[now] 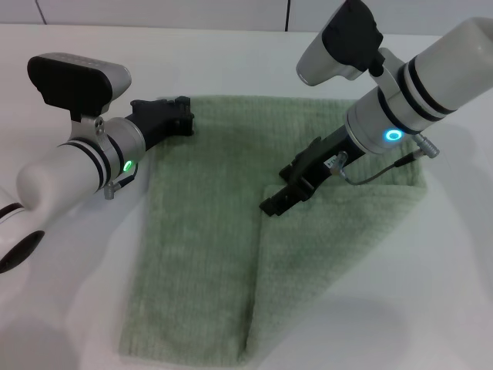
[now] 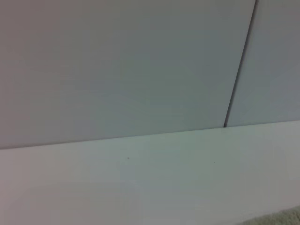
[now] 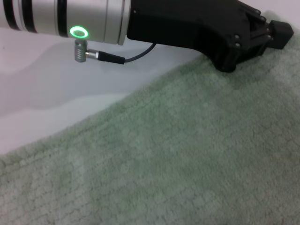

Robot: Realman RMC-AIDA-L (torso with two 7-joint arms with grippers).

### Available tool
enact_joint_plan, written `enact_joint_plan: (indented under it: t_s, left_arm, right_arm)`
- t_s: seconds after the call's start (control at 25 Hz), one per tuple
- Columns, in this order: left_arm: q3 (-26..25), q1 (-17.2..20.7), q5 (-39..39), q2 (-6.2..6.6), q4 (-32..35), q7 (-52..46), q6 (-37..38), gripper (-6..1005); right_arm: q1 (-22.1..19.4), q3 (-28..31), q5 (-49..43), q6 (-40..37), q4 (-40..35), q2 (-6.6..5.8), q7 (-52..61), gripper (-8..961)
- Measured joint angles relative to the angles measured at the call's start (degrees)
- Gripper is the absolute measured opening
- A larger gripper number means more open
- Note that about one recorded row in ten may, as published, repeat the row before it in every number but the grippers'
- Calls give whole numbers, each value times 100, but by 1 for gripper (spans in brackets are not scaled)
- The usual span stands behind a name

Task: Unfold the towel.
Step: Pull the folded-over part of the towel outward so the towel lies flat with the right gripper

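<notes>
White arms with black bands, green and blue ring lights, black hands.

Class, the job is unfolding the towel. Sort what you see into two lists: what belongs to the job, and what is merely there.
Belongs to the job:
- the towel, lying partly folded
- the left pincer, at the towel's far left edge
- the right pincer, over the folded flap

Merely there:
- the white table
- the wall panels behind

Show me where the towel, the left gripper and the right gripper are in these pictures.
towel (image 1: 204,262): head view, on its flat single layer near the left side.
left gripper (image 1: 183,116): head view, at its black tip over the towel's far left corner.
right gripper (image 1: 275,203): head view, at its black tip on the folded layer's edge.
</notes>
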Motion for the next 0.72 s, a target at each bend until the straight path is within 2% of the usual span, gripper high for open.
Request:
enact_joint_plan:
  t_s: [0.24, 0.44, 0.72]
  left_arm:
    - [0, -1, 0, 0, 0, -12, 0, -2]
    - [0, 4, 0, 0, 0, -14, 0, -2]
    - [0, 22, 0, 0, 0, -34, 0, -2]
  right_arm:
    - [-1, -50, 0, -7, 7, -27, 0, 721]
    - [13, -59, -27, -41, -6, -38, 0, 468]
    - [33, -71, -59, -114, -8, -38, 0, 312]
